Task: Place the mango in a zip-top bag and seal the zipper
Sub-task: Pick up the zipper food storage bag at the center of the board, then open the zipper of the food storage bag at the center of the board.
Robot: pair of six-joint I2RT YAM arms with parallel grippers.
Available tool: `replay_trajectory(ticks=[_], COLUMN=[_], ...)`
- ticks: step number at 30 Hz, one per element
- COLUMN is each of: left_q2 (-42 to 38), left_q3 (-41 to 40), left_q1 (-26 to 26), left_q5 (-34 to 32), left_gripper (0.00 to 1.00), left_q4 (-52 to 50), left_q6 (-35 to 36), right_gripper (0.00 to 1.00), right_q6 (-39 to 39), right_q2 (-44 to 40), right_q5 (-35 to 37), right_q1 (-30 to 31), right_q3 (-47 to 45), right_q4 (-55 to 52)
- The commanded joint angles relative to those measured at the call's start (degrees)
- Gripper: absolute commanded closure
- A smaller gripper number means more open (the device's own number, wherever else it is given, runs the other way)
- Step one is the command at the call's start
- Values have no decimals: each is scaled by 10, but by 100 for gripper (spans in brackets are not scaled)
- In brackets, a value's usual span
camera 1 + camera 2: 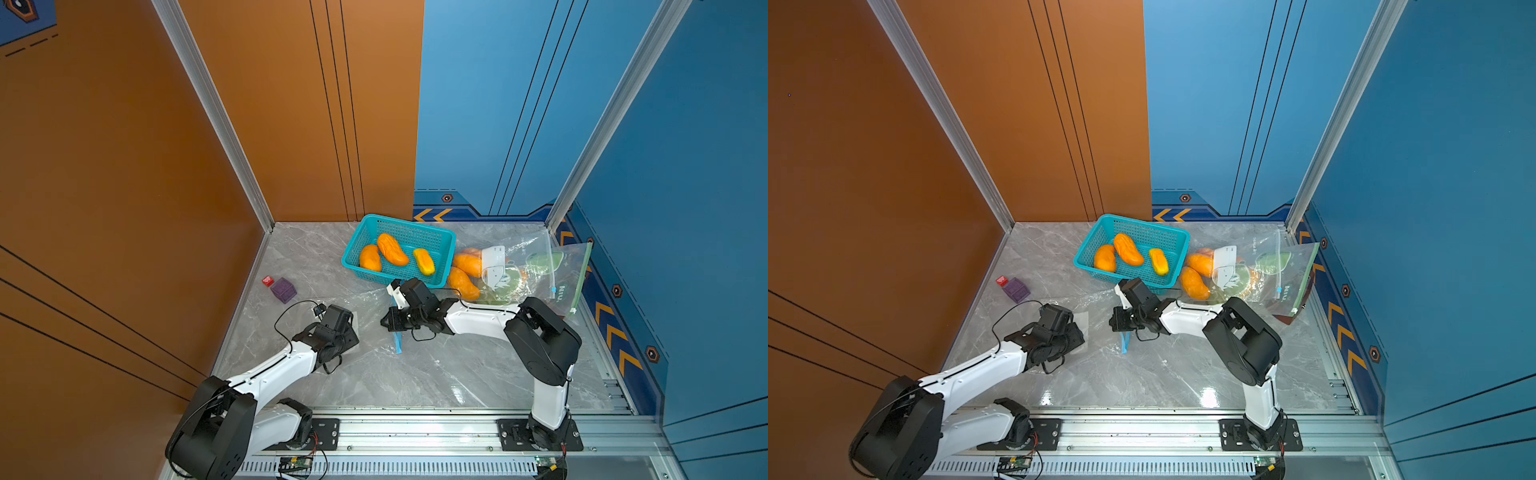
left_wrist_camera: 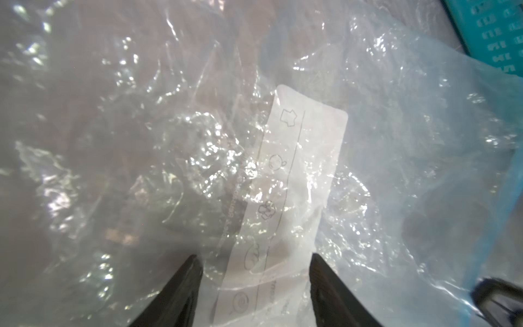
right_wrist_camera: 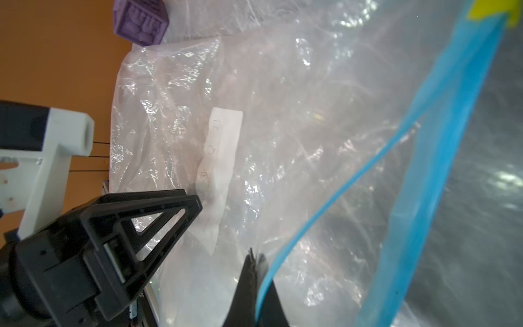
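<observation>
In both top views the fingertips of the right gripper (image 3: 254, 254) are hidden beneath its own wrist, likewise those of the left gripper (image 2: 254, 256); the clear bag (image 3: 283, 141) between them barely shows; the print on its white label (image 2: 308, 158), ahead of the left gripper, is too blurred to read; the teal basket (image 2: 489, 31) beyond is fully in the frame.

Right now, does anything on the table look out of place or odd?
A purple block and a small red block sit by the orange wall, unrelated to the bagging. The clear bag lies crumpled on the table. Nothing looks spilled or broken.
</observation>
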Motion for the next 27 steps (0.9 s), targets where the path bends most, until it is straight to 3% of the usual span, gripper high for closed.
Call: replay_trajectory(ticks=[1,10,18,19,22,27], left_q2=[-33,-124,-123,-116,-88,-45], left_q3=[30,109,181,190,219,248], left_q1=[5,12,10,9,-6,-26], left_q5=[37,60,80,84,93,102], left_gripper=[34,20,15,9,4,2], left_q4=[-24,-27,-28,-28,-28,-27], left_q6=[-24,-50,-35,-32,-16,-5], right_gripper=[100,100,100,100,100,100], right_q6=[-161,-359,-381,-381,-381,-379], right_q2=[-64,-122,-132,-131,-128,-127], right_q5=[40,25,11,11,10,10], right_q1=[19,17,-3,-5,-5,-5], right_q3=[13,9,15,16,22,29], right_q4=[-46,-36,-18,-18,-19,-22])
